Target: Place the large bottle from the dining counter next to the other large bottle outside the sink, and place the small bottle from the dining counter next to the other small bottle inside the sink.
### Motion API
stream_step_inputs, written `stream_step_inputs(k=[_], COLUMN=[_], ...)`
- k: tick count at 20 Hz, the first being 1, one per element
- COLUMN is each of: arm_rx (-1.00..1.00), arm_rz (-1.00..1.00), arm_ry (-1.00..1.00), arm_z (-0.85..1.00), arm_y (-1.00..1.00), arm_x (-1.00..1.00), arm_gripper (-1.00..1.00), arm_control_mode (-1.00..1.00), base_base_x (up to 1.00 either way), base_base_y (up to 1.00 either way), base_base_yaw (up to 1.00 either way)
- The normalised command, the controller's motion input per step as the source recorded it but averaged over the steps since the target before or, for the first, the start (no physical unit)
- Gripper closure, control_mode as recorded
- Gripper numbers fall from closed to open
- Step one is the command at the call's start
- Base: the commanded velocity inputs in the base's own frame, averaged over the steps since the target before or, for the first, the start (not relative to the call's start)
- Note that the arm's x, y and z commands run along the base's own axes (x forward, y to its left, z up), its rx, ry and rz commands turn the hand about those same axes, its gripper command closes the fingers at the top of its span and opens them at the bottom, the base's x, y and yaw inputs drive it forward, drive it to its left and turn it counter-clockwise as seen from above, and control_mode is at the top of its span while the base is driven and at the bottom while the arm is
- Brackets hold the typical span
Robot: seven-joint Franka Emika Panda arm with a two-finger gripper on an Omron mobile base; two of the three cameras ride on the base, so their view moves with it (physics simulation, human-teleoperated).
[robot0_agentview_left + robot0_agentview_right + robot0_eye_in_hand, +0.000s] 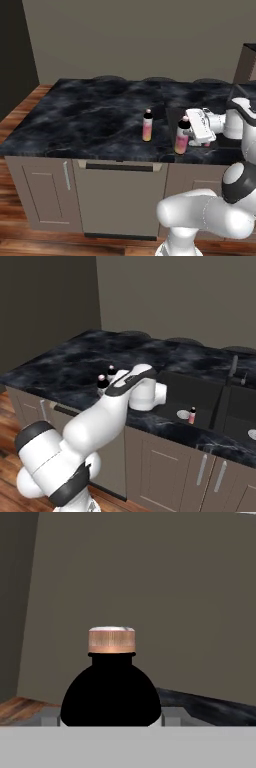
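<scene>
The gripper (pixel 186 131) is positioned at the held large bottle (pixel 181 137), with the hand extending sideways from the right of the left base view. In the hand view, the bottle's dark shoulder and copper cap sit centred directly ahead, between the finger tips at the bottom edge. The jaws stand partly closed with the bottle's body between them; this reads as a grip on the bottle, although contact at the pads is hidden. The bottle's long axis is upright, and its base is held well above the counter surface.

The second large bottle (pixel 147 125) stands upright on the dining counter (pixel 75 117), near and to the left of the held one in the left base view. The two are apart.

The sink (pixel 200 391) lies to the right of the hand in the right base view. A small bottle (pixel 192 415) stands upright inside its basin.

The large bottle is still being carried.
</scene>
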Motion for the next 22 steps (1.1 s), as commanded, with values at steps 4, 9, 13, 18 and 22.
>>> stream_step_inputs(k=[4,9,13,18,22], arm_rx=[0.01,0.02,0.06,0.09,0.1], arm_rz=[-0.11,-0.11,-0.08,-0.02,0.0], arm_ry=[-0.03,-0.03,0.0,0.0,0.0], arm_z=[-0.2,-0.19,-0.16,-0.12,-0.1], arm_y=[-0.13,-0.08,-0.08,-0.15,-0.21], arm_x=[0.43,0.48,0.37,0.34,0.37], arm_gripper=[1.0,1.0,1.0,1.0,1.0], arm_control_mode=[-1.0,-1.0,-1.0,-1.0,-1.0], base_base_x=[0.0,0.0,0.0,0.0,0.0], base_base_y=[0.0,0.0,0.0,0.0,0.0], base_base_yaw=[0.0,0.0,0.0,0.0,0.0])
